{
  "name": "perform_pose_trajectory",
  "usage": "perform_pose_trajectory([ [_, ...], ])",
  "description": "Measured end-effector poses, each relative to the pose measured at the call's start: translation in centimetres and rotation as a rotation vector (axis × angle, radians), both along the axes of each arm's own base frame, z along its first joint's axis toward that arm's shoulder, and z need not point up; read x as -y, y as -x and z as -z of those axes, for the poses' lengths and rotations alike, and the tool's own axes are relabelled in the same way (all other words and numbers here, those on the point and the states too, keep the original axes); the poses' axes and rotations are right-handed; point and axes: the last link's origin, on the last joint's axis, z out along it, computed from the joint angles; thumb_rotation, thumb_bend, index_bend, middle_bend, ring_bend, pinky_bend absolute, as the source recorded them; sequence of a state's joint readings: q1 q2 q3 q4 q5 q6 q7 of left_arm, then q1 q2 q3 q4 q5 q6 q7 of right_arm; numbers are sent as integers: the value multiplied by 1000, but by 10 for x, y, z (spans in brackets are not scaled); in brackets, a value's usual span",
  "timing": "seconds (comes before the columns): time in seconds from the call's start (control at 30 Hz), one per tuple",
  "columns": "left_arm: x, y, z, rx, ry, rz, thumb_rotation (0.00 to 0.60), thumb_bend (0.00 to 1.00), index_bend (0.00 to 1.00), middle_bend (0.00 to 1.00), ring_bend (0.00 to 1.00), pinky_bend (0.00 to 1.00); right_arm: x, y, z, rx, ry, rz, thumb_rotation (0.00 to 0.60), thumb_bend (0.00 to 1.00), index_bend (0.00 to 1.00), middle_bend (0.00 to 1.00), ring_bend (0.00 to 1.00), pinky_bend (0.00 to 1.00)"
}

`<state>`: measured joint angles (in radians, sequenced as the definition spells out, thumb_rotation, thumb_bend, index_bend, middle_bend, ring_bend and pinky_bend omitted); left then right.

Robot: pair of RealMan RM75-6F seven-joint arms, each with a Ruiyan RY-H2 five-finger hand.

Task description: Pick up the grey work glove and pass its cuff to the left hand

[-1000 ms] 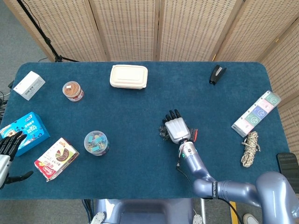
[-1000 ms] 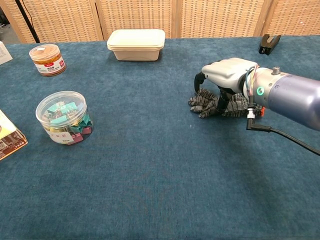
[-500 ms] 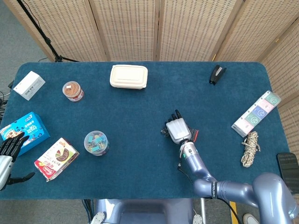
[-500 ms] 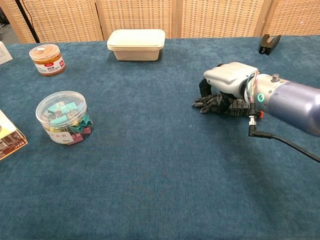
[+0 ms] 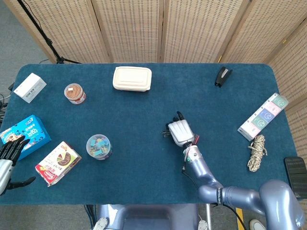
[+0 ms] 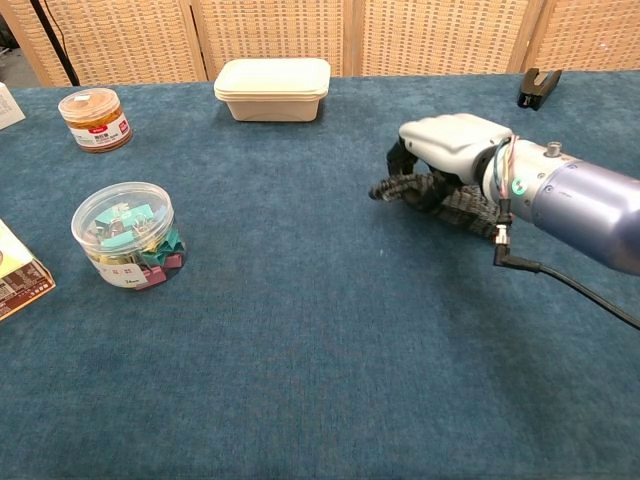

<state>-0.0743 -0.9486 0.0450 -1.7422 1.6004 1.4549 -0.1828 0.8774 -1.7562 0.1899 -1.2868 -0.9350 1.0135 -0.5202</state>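
The grey work glove (image 6: 402,188) hangs bunched under my right hand (image 6: 448,146), which grips it from above a little right of the table's middle. Its knitted fingers stick out to the left, just off the blue cloth. In the head view only a dark edge and the red cuff of the glove (image 5: 166,133) peek out beside the right hand (image 5: 178,131). My left hand (image 5: 10,150) hovers at the table's far left edge with its fingers spread, holding nothing. The glove's cuff shows at the right hand's wrist.
A cream lunch box (image 5: 132,78) and black stapler (image 5: 222,75) lie at the back. A brown jar (image 5: 75,93), clip tub (image 5: 99,146), blue box (image 5: 26,134), snack box (image 5: 58,163) and white box (image 5: 29,87) sit left. A colour pack (image 5: 264,116) and rope (image 5: 256,152) lie right.
The right hand pressed down on the glove, closed around it, then rose slightly and shifted left with the glove in its grip. The left hand barely moved.
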Motion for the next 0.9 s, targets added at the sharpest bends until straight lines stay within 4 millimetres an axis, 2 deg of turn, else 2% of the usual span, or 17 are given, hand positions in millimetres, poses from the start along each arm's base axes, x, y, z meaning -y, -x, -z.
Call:
perform_pose_trajectory([
  [0.27, 1, 0, -2, 6, -1, 5, 600, 0, 0, 0, 0, 0, 1, -20, -7, 323, 8, -10, 600, 601, 558, 496, 254, 66],
  [0.4, 2, 0, -2, 9, -2, 6, 600, 0, 0, 0, 0, 0, 0, -32, -9, 518, 3, 13, 600, 601, 559, 497, 181, 31],
  [0.57, 2, 1, -3, 14, 0, 6, 600, 0, 0, 0, 0, 0, 0, -45, -11, 787, 30, 41, 600, 601, 560, 497, 156, 14],
  [0.67, 2, 1, -4, 16, -2, 7, 600, 0, 0, 0, 0, 0, 1, -38, -12, 853, 69, 41, 600, 601, 560, 496, 156, 13],
  [0.9, 2, 0, -2, 11, 6, 9, 600, 0, 0, 0, 0, 0, 2, 10, -14, 884, 154, 104, 600, 601, 559, 496, 156, 10],
])
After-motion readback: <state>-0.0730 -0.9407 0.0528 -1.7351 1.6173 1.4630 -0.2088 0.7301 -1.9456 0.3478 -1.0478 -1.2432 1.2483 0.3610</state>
